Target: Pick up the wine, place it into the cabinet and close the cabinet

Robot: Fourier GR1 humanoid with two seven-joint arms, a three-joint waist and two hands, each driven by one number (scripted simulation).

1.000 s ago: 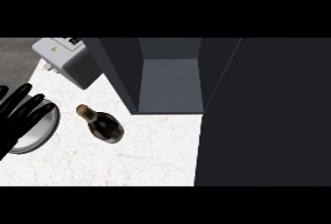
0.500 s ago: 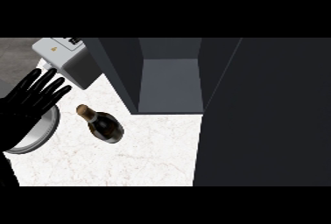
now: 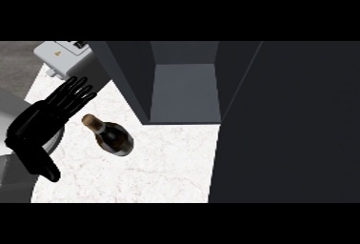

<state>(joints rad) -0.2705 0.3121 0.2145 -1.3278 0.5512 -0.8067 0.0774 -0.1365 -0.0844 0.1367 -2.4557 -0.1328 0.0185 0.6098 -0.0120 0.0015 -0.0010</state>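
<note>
At the far left the left hand [image 3: 44, 125] hangs over the counter's edge, fingers straight and spread, holding nothing. A white appliance [image 3: 60, 56] sits just beyond its fingertips. Just right of the hand, apart from it, is the wine bottle [image 3: 112, 137] on the white marbled counter [image 3: 162, 171], its neck pointing up-left. Farther right stands the open cabinet [image 3: 184, 90], with its dark door [image 3: 295, 124] along the right.

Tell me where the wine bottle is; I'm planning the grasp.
Head view, left of centre: the wine bottle sits on the counter between the left hand and the open cabinet.
</note>
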